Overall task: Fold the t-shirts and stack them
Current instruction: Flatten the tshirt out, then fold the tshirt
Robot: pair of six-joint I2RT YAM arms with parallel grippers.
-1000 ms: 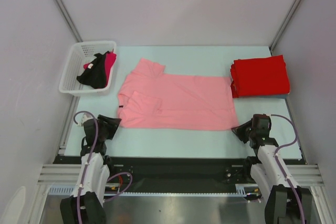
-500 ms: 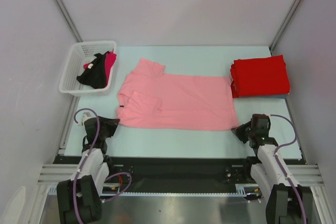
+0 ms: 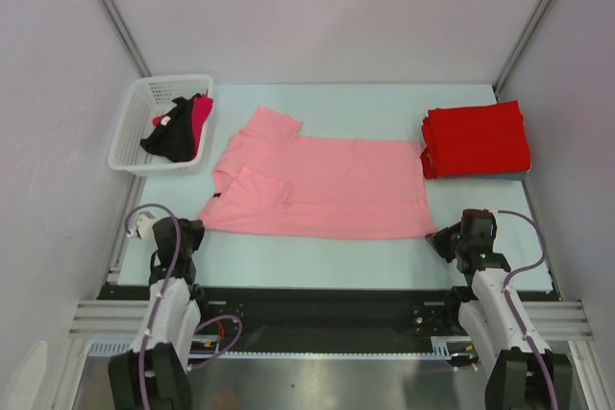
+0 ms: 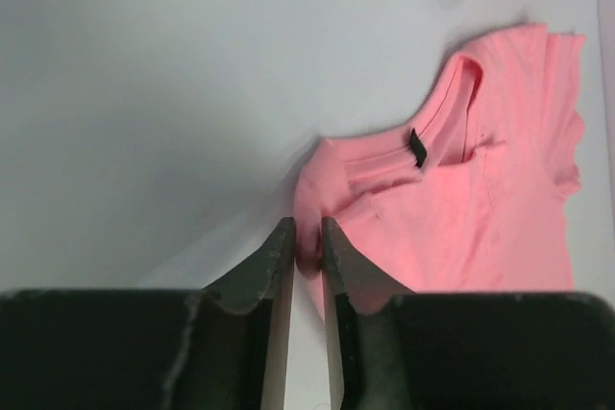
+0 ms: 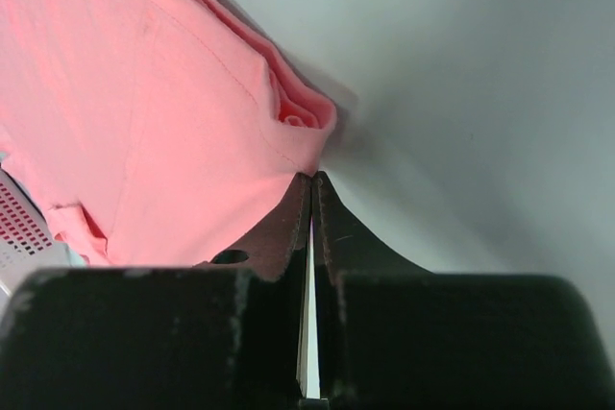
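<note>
Two near corners of light salmon pink cloth t-shirt (image 3: 327, 189) held: left gripper (image 4: 307, 232) clamped on collar end, right gripper (image 5: 310, 180) clenched on hem corner; long axis laid left-right between them.

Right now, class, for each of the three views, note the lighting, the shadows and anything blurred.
Top view: even soft light, no glare; pink shirt and red stack sharp. Left wrist view: left hand dark; faint shadow beside the shirt's corner. Right wrist view: right hand dark; blurred shadow on the table.
</note>
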